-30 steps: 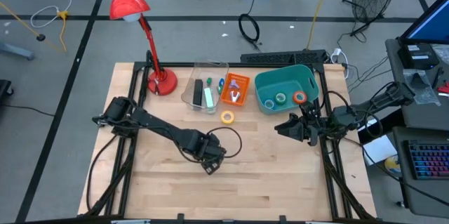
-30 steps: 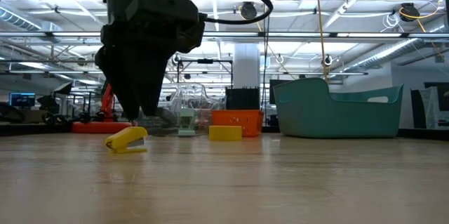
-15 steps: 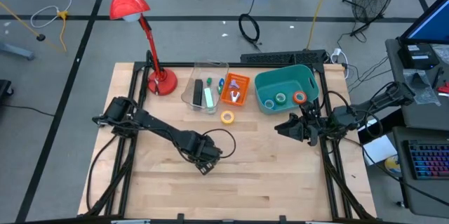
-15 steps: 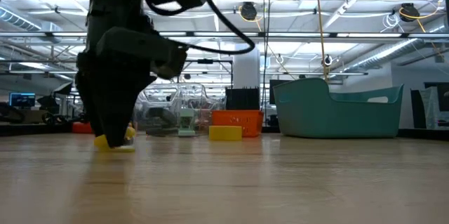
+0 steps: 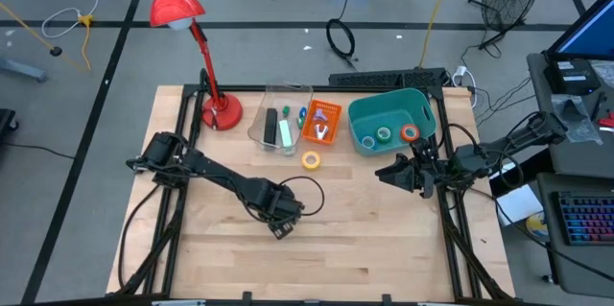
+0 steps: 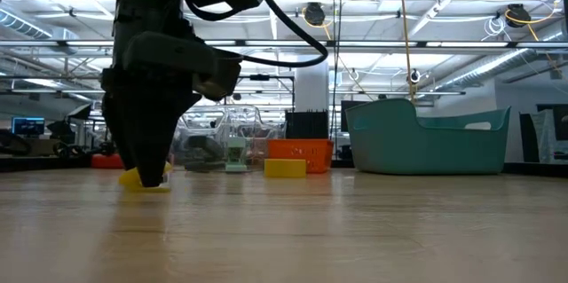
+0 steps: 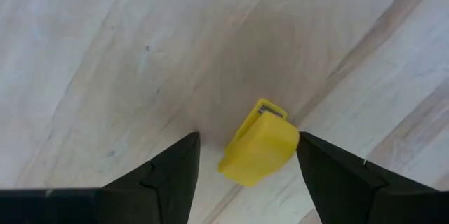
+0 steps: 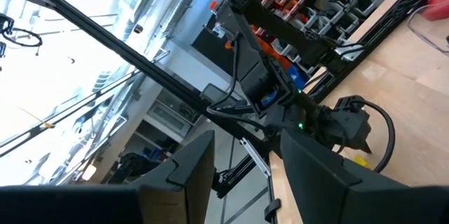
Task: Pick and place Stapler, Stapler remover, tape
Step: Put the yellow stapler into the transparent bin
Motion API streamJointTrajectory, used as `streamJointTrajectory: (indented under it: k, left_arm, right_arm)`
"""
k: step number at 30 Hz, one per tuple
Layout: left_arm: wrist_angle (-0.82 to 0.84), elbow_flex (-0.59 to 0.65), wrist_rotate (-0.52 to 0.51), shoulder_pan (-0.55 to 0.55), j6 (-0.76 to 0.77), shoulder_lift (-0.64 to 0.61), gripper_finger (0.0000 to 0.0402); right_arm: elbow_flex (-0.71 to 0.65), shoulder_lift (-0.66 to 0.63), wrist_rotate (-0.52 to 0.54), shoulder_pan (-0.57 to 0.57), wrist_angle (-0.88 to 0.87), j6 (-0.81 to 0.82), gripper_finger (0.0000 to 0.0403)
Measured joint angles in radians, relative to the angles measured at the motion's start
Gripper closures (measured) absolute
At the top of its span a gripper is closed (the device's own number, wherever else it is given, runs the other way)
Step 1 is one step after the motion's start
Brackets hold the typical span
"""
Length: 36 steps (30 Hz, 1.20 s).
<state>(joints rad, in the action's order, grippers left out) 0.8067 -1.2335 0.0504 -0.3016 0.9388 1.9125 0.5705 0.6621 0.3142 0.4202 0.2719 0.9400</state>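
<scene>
Since a second ago the left tool [image 6: 146,172] has swung across and dropped over the yellow stapler [image 7: 258,143], which in the low view now shows only as a sliver of yellow behind the dark fingers [image 7: 168,178]. From the left wrist view the tool stands wide, one finger either side of the stapler and neither touching it; the stapler lies flat on the desk [image 5: 384,239], near its middle. Its long axis runs aslant between the fingers, the metal-tipped end pointing away from the wrist. To grip well, I judge the tool should turn a little so the pads meet the long flat sides squarely, sink until the tips nearly meet the wood, then close. Farther off, the yellow tape roll [image 5: 311,160] lies before the orange basket; the right tool [image 5: 391,175] waits by the teal bin, moderately open
</scene>
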Motion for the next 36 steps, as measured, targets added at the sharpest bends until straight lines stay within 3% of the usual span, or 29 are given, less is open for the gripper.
streamJointTrajectory:
  k: [8,20,26,31,36]
  left_arm:
    - [0.001,0.000,0.004,0.000,-0.021,0.000,0.0171]
    - [-0.042,0.000,0.029,0.000,-0.037,0.000,0.0304]
    - [-0.121,-0.007,0.059,0.011,-0.021,-0.002,0.0326]
    - [-0.075,-0.128,0.012,0.056,-0.067,-0.010,0.0316]
    - [0.061,-0.366,-0.109,0.145,-0.178,-0.018,0.0324]
  right_arm:
    - [0.000,0.000,0.002,0.000,0.000,-0.002,0.0245]
    - [0.000,0.013,0.002,0.000,0.000,-0.002,0.0245]
    - [0.000,0.025,0.002,0.000,0.000,0.000,0.0245]
    - [0.000,0.037,0.002,0.000,0.000,0.001,0.0245]
    - [0.000,0.042,0.002,0.000,0.001,0.002,0.0245]
